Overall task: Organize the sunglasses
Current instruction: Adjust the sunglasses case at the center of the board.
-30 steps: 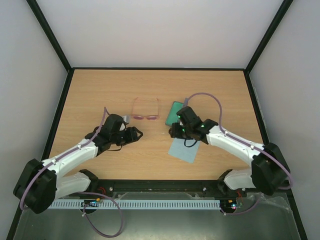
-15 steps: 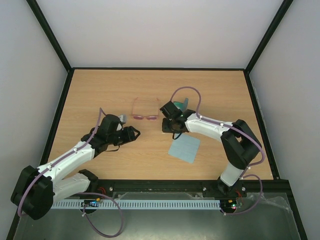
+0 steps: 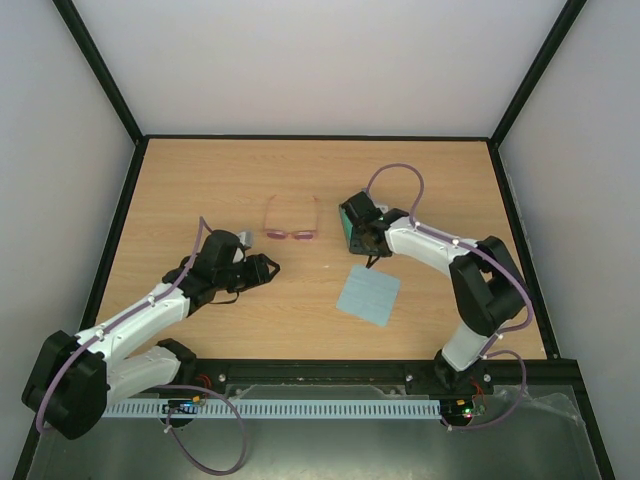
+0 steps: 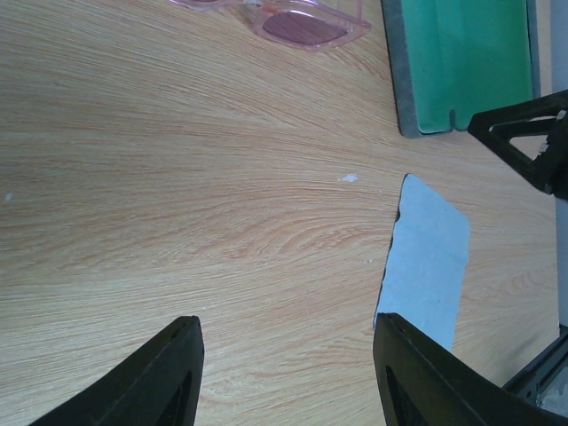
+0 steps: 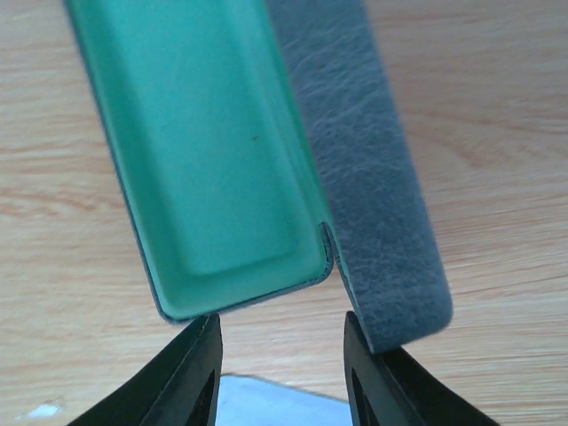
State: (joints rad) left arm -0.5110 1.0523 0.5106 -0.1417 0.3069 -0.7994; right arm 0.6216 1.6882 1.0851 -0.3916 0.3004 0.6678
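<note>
The sunglasses (image 3: pixel 291 224), a thin pink frame with tinted lenses, lie unfolded on the table's middle. One lens shows at the top of the left wrist view (image 4: pixel 302 27). My left gripper (image 3: pixel 268 268) is open and empty, low over bare wood in front of them (image 4: pixel 284 333). The grey-blue case (image 3: pixel 346 230) lies open to their right, with green lining (image 5: pixel 204 151) and a grey lid (image 5: pixel 364 160). My right gripper (image 3: pixel 358 240) is open at the case's near end (image 5: pixel 280 324), its jaws on either side of the hinge corner, holding nothing.
The square light-blue cloth (image 3: pixel 368 294) lies flat in front of the case, and shows in the left wrist view (image 4: pixel 428 262) and between my right fingers (image 5: pixel 266 404). A black frame (image 3: pixel 130 190) edges the table (image 3: pixel 200 180).
My right gripper has swung from above the cloth to the left, then back onto the near end of the case. My left arm shifted slightly left and now holds still.
</note>
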